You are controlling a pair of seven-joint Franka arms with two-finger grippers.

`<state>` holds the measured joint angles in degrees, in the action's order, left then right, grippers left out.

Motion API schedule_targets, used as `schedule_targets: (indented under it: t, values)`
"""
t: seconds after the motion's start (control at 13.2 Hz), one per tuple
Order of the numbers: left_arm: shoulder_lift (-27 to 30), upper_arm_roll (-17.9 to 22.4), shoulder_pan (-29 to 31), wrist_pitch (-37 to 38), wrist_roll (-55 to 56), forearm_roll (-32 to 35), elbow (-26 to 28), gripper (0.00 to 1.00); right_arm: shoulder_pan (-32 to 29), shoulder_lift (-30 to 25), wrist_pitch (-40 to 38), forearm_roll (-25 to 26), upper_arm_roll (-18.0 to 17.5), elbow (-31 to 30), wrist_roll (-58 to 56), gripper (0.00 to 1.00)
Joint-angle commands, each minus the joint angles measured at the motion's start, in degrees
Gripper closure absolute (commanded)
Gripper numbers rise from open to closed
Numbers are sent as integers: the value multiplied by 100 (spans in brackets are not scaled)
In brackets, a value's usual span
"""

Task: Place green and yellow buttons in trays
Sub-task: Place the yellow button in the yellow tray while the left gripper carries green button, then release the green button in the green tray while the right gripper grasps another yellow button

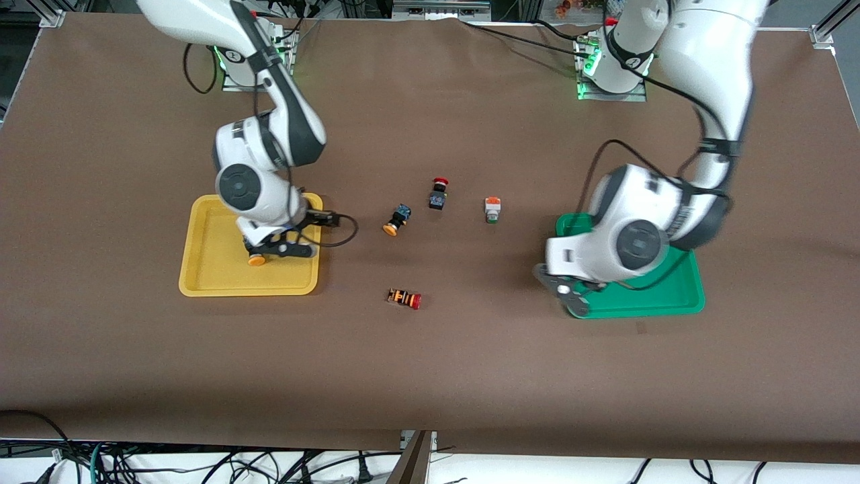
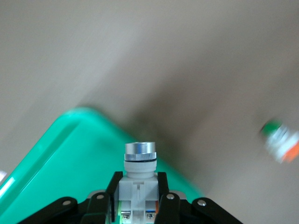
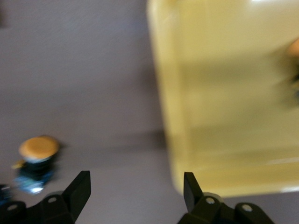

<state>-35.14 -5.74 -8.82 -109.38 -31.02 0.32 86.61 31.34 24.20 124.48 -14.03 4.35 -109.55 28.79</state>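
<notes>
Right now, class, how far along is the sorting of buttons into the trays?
Done: one yellow-capped button lies in the yellow tray. In hand: the left gripper holds a white button over the green tray; the right gripper is open. Left: the yellow-capped button, white button and two red-capped buttons on the table.

My front view is bright and sharp, with soft shadows. Both my wrist views are blurry, and the yellow tray shines.

Front view: high, facing both bases, whole table. Wrist views close, looking down; each shares one tray: green tray, yellow tray.
</notes>
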Motion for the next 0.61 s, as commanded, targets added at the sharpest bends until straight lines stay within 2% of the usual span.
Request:
schedule_targets:
  t: [0.0, 0.15, 0.23, 0.3, 0.38, 0.53]
  values:
    - [-106, -129, 739, -275, -781, -67, 591, 100, 380, 225, 224, -240, -162, 240, 1186, 11]
    - [-80, -147, 750, -934, -791, -67, 1101, 95, 784, 497, 733, -249, -162, 250, 1890, 11]
    - [-80, -156, 741, -971, -782, -76, 1147, 62, 995, 629, 962, -249, -162, 250, 2111, 11]
    - [-28, -156, 750, -945, -782, -85, 1121, 1, 1119, 761, 1216, -249, -162, 258, 2348, 11]
    - [94, -164, 767, -867, -765, -154, 1138, 0, 1181, 849, 1384, -249, -162, 258, 2446, 11]
    - [340, -295, 741, -525, -581, -749, 1103, 0, 1190, 972, 1561, -249, -162, 250, 2456, 12]
